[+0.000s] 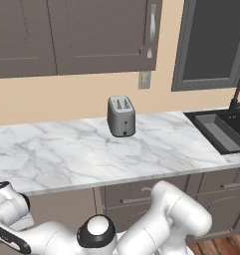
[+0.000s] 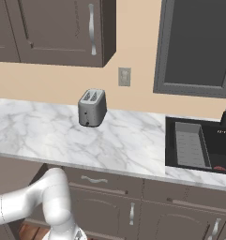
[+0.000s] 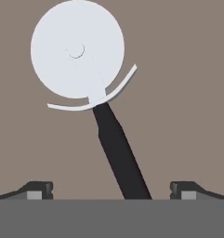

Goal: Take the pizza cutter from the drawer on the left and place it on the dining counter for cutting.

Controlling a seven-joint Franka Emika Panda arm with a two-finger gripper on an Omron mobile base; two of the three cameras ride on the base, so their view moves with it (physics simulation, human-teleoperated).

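The pizza cutter (image 3: 114,144) lies flat on the grey-brown floor of the drawer (image 3: 187,93) in the hand view. Its round silvery-white wheel (image 3: 77,49) is at the top, and its black handle slants down to the bottom edge. My gripper (image 3: 111,190) is open just above it. One fingertip (image 3: 39,189) stands left of the handle and the other (image 3: 184,189) right of it, both well apart from it. The handle's end passes between them, nearer the right tip. The dining counter is out of view. My arm (image 1: 156,219) bends low and to the left under the worktop edge.
A long marble worktop (image 1: 66,154) backed by a beige wall carries a grey toaster (image 1: 121,116). A dark sink (image 1: 222,130) with a black tap sits at its right end. Upper cupboards (image 1: 91,35) hang above. Drawer fronts and cupboard doors (image 2: 128,197) run below.
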